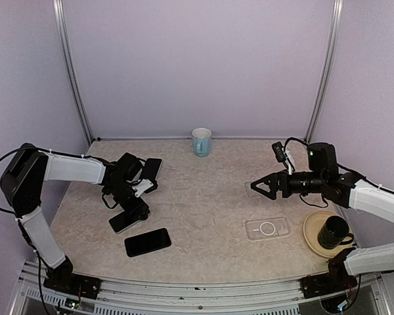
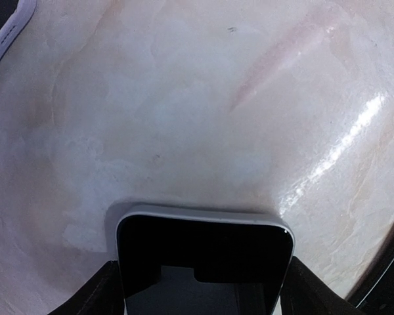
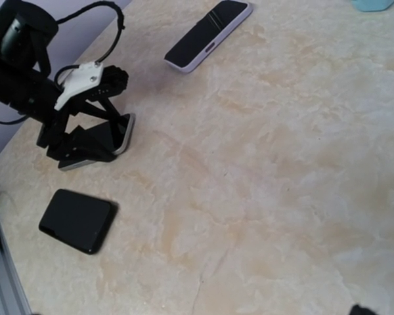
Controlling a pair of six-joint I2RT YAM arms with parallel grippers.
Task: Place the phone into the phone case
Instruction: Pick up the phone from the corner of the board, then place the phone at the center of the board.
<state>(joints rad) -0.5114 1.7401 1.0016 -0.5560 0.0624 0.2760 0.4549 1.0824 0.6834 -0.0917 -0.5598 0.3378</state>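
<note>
A silver-edged phone (image 1: 123, 221) lies at the left of the table, and my left gripper (image 1: 136, 209) is shut on one end of it. In the left wrist view the phone (image 2: 203, 252) sits between the two black fingers (image 2: 92, 295). It also shows in the right wrist view (image 3: 123, 133). The clear phone case (image 1: 267, 228) lies flat at the right. My right gripper (image 1: 257, 188) hovers open and empty above the table, behind the case.
A black phone (image 1: 148, 241) lies near the front left, also in the right wrist view (image 3: 77, 220). A white-edged phone (image 1: 152, 168) lies behind the left gripper. A blue mug (image 1: 201, 141) stands at the back. A black mug (image 1: 333, 231) sits on a tan plate (image 1: 313, 239) at the right.
</note>
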